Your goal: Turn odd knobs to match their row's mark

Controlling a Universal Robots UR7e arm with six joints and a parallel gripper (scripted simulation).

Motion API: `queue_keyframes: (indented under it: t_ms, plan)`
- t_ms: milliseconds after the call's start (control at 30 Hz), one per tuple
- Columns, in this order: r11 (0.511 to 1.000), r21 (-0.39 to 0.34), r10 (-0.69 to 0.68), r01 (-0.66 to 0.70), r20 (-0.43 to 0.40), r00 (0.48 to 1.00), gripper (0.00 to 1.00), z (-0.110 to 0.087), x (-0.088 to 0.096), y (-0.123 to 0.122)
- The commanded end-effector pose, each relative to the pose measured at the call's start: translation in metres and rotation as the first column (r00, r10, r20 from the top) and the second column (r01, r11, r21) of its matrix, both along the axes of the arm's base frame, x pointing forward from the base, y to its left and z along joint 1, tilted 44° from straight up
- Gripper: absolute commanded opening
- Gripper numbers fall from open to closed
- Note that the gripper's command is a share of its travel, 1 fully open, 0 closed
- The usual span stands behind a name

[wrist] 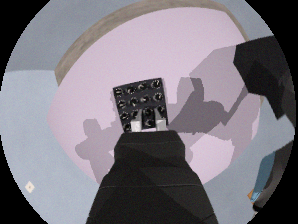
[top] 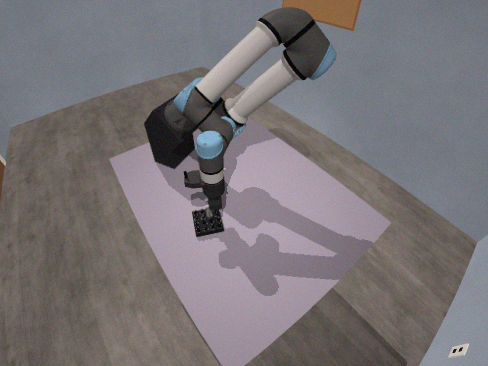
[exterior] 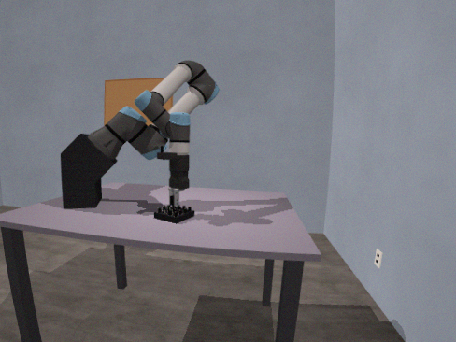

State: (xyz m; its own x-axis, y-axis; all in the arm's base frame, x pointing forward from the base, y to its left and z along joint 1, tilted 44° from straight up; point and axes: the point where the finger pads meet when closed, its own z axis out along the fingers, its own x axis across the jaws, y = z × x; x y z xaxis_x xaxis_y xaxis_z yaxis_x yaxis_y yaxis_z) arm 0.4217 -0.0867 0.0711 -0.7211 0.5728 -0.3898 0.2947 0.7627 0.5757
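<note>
The black knob box (top: 210,233) (exterior: 176,220) (wrist: 139,95) stands flat on the table, with rows of black knobs on its top. Pale marks show around the knobs, but the white lines and printed names are too small to read. My gripper (top: 209,212) (exterior: 175,203) (wrist: 148,114) points down over the box, partly open, with its two light grey fingers apart. In the wrist view a knob shows in the gap between the fingertips, with dark space on both sides of it. The fingers and gripper body hide part of the nearest knobs. The socket cannot be made out.
The pale mauve table top (top: 165,240) (exterior: 243,238) (wrist: 100,65) surrounds the box and carries the arm's shadows. The black arm base (top: 167,137) (exterior: 81,173) stands on the table behind the box in the top view and left of it in the exterior view.
</note>
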Motion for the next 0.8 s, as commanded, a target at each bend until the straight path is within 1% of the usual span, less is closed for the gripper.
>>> queue_keyframes:
  t_ms: [0,767]
  plan:
    - [1.0,0.0,0.0,0.0,0.0,1.0,0.46,-0.0014,0.0014,0.0004]
    - [1.0,0.0,0.0,0.0,0.0,1.0,0.46,-0.0091,0.0082,0.0037]
